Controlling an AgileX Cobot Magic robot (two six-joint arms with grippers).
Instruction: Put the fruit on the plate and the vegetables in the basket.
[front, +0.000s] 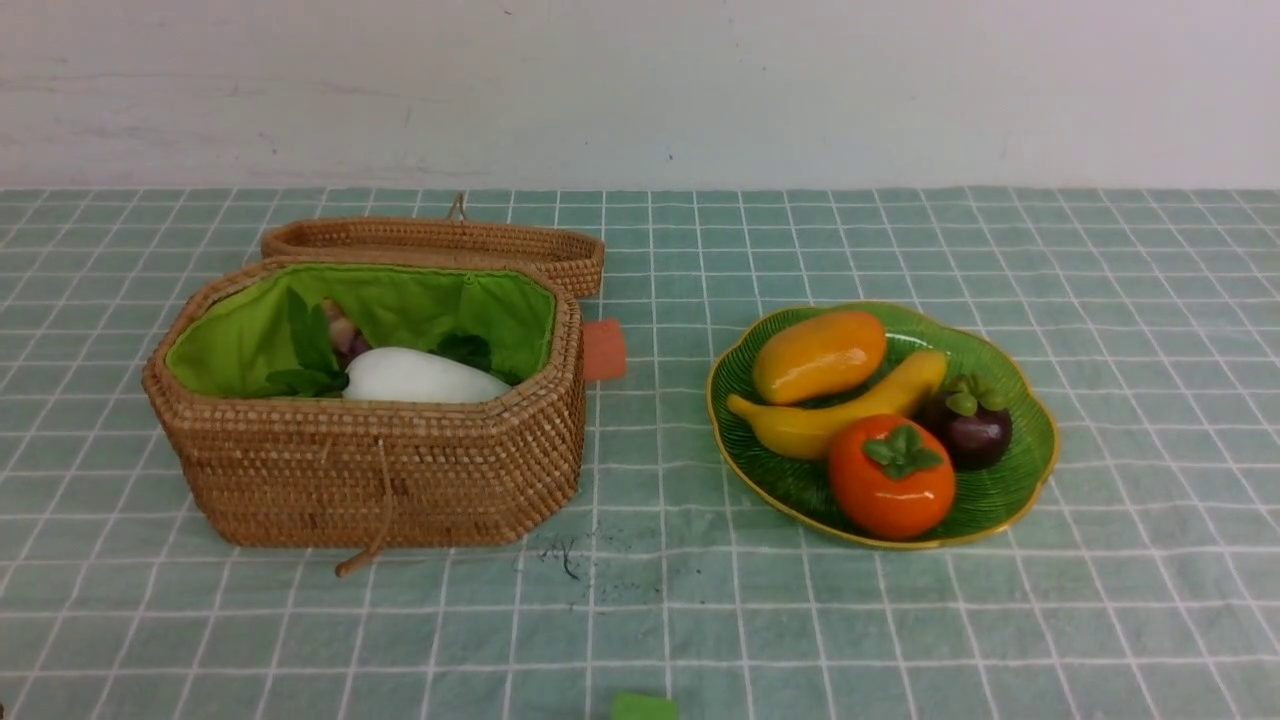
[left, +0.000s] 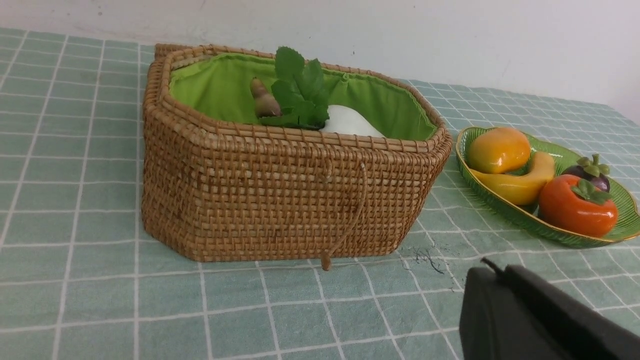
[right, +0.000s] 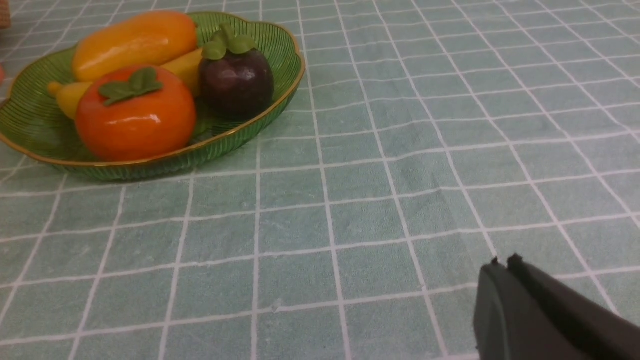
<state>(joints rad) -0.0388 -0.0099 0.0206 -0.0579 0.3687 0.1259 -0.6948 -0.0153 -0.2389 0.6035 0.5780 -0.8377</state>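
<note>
Both sets of fingers are pressed together and hold nothing: left gripper (left: 492, 267) high over the cloth (front: 900, 620) near the basket's front corner, right gripper (right: 502, 262) low over bare cloth, well apart from the plate.

Basket (front: 380, 470) as landmark. Inside it: radish (front: 420, 377) lying on its side with its leaves (front: 310, 350), and behind that a brownish stem tip (left: 264, 100); eggplant and carrot cannot be made out. Lid (front: 440, 245) lies open behind. Plate (front: 1030, 440) sits to its right, holding persimmon (front: 890, 490), banana (front: 840, 415), mangosteen (front: 968, 425) and mango (front: 820, 355).

Sorting looks finished. Risks, as judged:
- left arm clips the basket's loop cord (front: 375, 520) and drags the basket;
- a knock to the plate rolls the persimmon over the near rim.
</note>
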